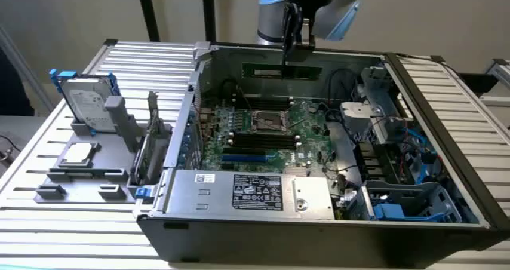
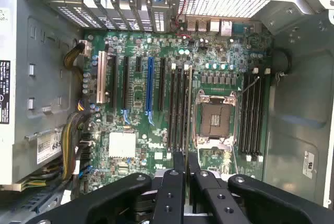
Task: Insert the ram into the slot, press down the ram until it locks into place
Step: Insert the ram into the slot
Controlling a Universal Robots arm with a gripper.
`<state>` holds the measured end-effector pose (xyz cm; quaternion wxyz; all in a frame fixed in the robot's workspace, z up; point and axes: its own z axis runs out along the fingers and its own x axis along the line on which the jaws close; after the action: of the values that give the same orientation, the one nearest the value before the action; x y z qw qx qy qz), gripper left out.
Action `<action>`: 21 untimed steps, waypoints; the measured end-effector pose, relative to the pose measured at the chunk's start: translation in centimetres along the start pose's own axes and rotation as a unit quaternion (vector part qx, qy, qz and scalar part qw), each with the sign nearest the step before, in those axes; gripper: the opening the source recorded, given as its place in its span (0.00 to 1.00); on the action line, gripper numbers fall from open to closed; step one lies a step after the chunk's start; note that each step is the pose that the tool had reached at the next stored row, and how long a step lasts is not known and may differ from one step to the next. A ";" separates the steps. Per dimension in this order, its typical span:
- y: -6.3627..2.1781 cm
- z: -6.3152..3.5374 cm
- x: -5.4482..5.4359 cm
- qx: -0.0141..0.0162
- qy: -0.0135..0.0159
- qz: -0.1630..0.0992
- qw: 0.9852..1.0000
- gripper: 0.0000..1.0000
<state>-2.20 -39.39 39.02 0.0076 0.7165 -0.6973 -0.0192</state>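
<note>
Ram [image 1: 263, 71] shows in the exterior view as a thin green stick, held level and on edge over the rear of the open computer case [image 1: 319, 237]. It is well apart from the black memory slots [image 1: 263, 140] on the motherboard below. The gripper [image 1: 287, 64] comes down onto the stick's middle with its dark fingers pinched on it. The fingertips blur into the stick's top edge, and the arm [image 1: 275, 16] is cut off by the top of the frame. The processor socket [image 1: 267, 122] sits just behind the nearer bank of slots, and the slots beyond it are harder to make out among dark cables. At the exterior view's left, a hard drive [image 1: 83, 106] and a grey expansion card [image 1: 149, 141] stand upright on the slatted table [image 1: 80, 237]. In the wrist view the gripper [image 2: 186, 164] looks straight down on the motherboard. Its two black fingers [image 2: 178, 169] are nearly together with a narrow slit between them, and what they pinch is hard to make out there. Memory slots [image 2: 180, 109] run just beside the processor socket [image 2: 215, 117], with a second bank on its other side and a blue slot [image 2: 150, 91] farther off. Which slot the gripper lines up with cannot be told.
</note>
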 end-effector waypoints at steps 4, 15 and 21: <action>0.00 0.00 0.0 0.000 0.000 0.000 1.000 0.14; 0.00 0.01 0.0 0.000 0.000 0.000 1.000 0.14; 0.28 0.95 0.0 0.000 0.000 0.000 1.000 0.14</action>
<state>-2.52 -39.37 38.08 0.0078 0.7165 -0.6973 -0.0190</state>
